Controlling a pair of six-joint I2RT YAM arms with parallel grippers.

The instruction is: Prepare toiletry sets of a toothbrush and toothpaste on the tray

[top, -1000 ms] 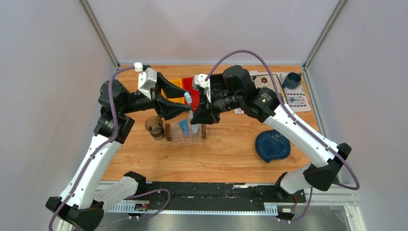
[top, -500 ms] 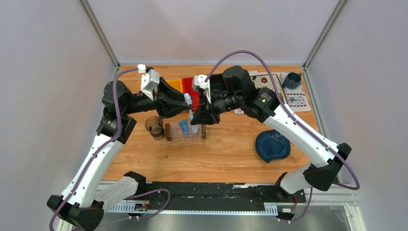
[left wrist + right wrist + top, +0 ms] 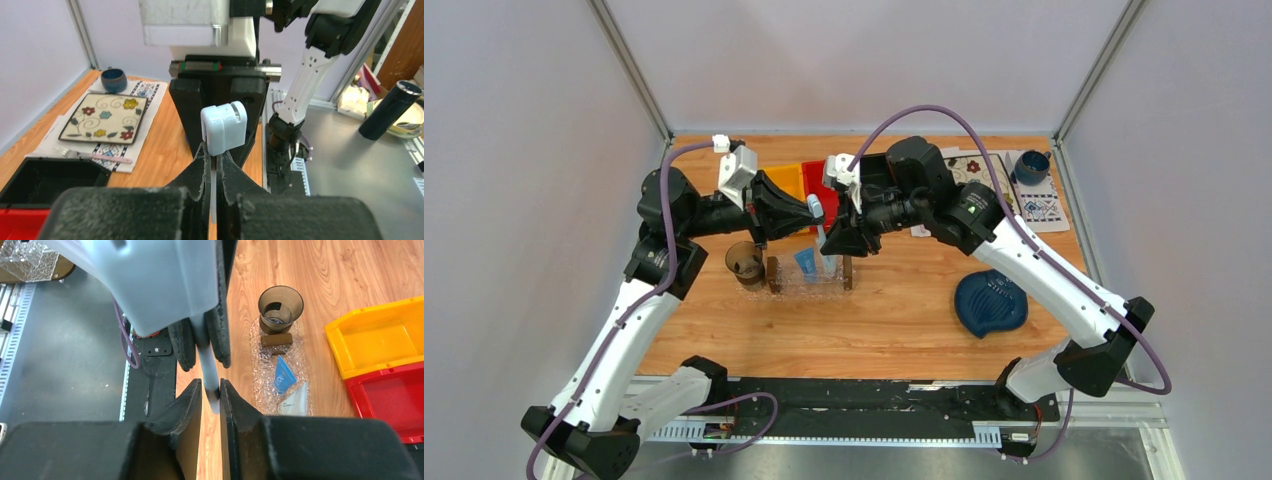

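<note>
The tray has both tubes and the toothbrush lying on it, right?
No. The tray holds the blue tube and the white tube, but the toothbrush is in the air, pinched by the left gripper as the right gripper lets go. The right wrist view shows it.

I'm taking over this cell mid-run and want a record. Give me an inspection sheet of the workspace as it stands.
Surface: wooden table, no damage seen.
Job's things: tray holds a blue tube and a white tube; toothbrush held in the air, off the tray.
Clutter: brown cup by the tray's end; yellow bin, red bin, black bin; leaf dish; plate, fork and bowl on a mat.
Grippers: left gripper shut on the toothbrush, right gripper slightly open and letting go of it, jaws facing each other.
Cables: purple cables along both arms, clear of the tray.
Surroundings: pale walls; black bottle off the table.
</note>
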